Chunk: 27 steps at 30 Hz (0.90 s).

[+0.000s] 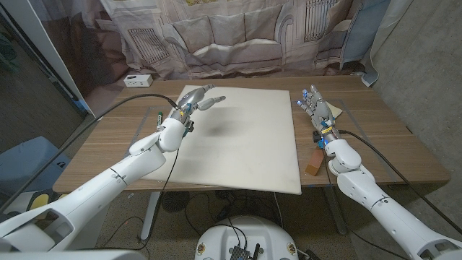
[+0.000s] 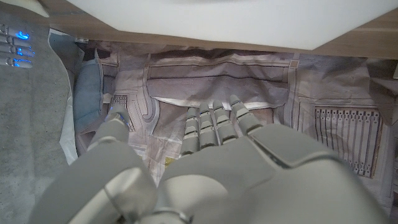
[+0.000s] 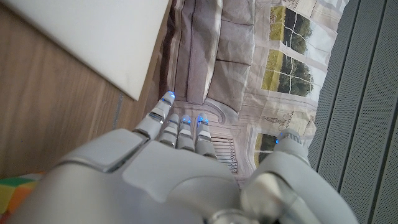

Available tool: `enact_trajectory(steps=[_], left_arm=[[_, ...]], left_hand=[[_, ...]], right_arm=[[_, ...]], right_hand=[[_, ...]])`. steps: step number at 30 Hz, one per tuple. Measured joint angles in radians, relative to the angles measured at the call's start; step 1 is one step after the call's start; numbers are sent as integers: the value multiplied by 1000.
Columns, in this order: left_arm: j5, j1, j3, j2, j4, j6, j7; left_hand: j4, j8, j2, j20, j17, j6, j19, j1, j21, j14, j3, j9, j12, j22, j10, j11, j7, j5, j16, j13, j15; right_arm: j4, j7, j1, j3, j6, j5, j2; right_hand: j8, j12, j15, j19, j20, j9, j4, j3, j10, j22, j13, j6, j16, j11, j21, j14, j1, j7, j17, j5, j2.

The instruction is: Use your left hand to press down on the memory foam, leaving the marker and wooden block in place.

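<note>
The memory foam (image 1: 238, 137) is lying bare across its whole top, offering open room beneath the left hand (image 1: 201, 100) hovering over its far left corner. A wooden block (image 1: 315, 160) is crowding the foam's right edge beside the right hand (image 1: 316, 110).

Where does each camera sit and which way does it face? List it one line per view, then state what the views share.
Head view: fixed on the robot's head, looking down at the wooden table; both arms enter from the bottom corners, left hand open above the memory foam, right hand beside it.
Left wrist view: on the left wrist, looking along the left hand toward the printed backdrop.
Right wrist view: on the right wrist, looking along the right hand toward the backdrop.
Shared: all three show the foam and the backdrop.
</note>
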Motion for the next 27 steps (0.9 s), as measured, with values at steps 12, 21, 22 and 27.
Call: enact_trajectory(steps=[12,21,22,27], left_arm=[[-97,18,-40,-15,31,-76,17],[-172,28,-64,-20,45,-123,1],[-182,30,-68,-20,46,-129,-1],[-211,39,-81,-20,48,-145,-6]], left_hand=[[8,0,0,0,0,11,0,0,0,5,0,0,0,0,9,9,11,0,0,0,5],[8,0,7,0,0,16,0,-7,0,5,0,0,0,0,14,3,9,0,0,0,5],[10,0,7,0,0,20,0,-7,0,5,-2,0,0,0,14,3,5,0,0,0,5],[11,0,7,1,0,25,-7,-7,0,5,-3,0,0,0,19,9,11,0,0,0,5]], right_arm=[[-15,-9,-10,2,-1,-5,-4],[-18,-10,-11,2,-2,-7,-5],[-18,-10,-11,2,-2,-8,-5],[-14,-5,-8,2,-1,-9,-5]], right_hand=[[0,0,0,0,0,0,1,-1,-3,0,0,0,-1,3,0,0,0,0,0,0,0],[0,0,0,0,0,0,1,-1,-3,0,0,0,-1,3,0,0,0,0,0,0,0],[0,0,0,0,0,0,1,-1,-3,0,0,0,-1,3,0,0,0,0,0,0,0],[0,0,0,0,0,0,1,-1,-3,0,0,0,-1,3,0,0,0,0,0,0,0]])
